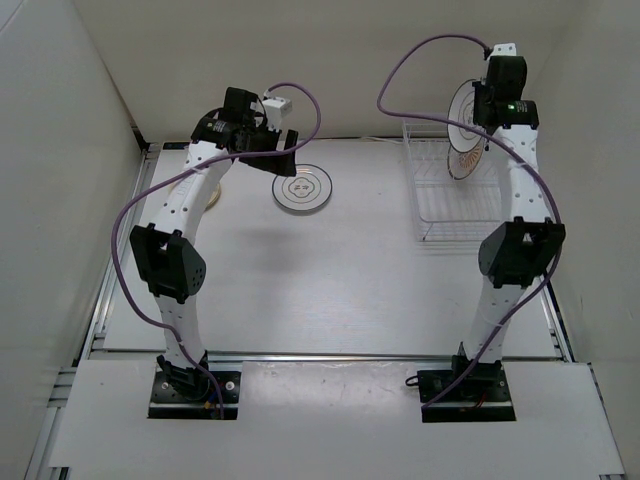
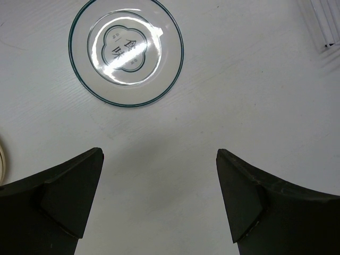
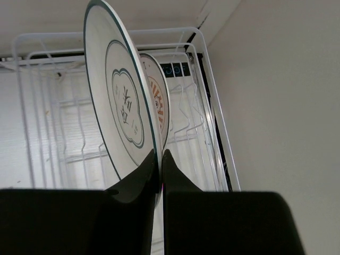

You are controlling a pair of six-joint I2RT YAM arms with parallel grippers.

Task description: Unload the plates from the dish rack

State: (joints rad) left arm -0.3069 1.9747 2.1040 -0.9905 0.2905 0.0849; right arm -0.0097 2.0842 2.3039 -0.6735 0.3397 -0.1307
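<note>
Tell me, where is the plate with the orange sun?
In the right wrist view, the orange sunburst plate stands upright in the dish rack on the robot's right, just behind the ringed plate that the right gripper pinches by its rim.

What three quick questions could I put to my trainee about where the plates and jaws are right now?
1. True or false: the right gripper has its jaws shut on the rim of a ringed plate.
2. Fill in: in the dish rack, the sunburst plate right behind the held one has a centre coloured ___.
3. Where is the second ringed plate? A) in the dish rack B) flat on the table, ahead of the open left gripper C) stacked on the sunburst plate

Key: 1 true; 2 orange; 3 B.
</note>
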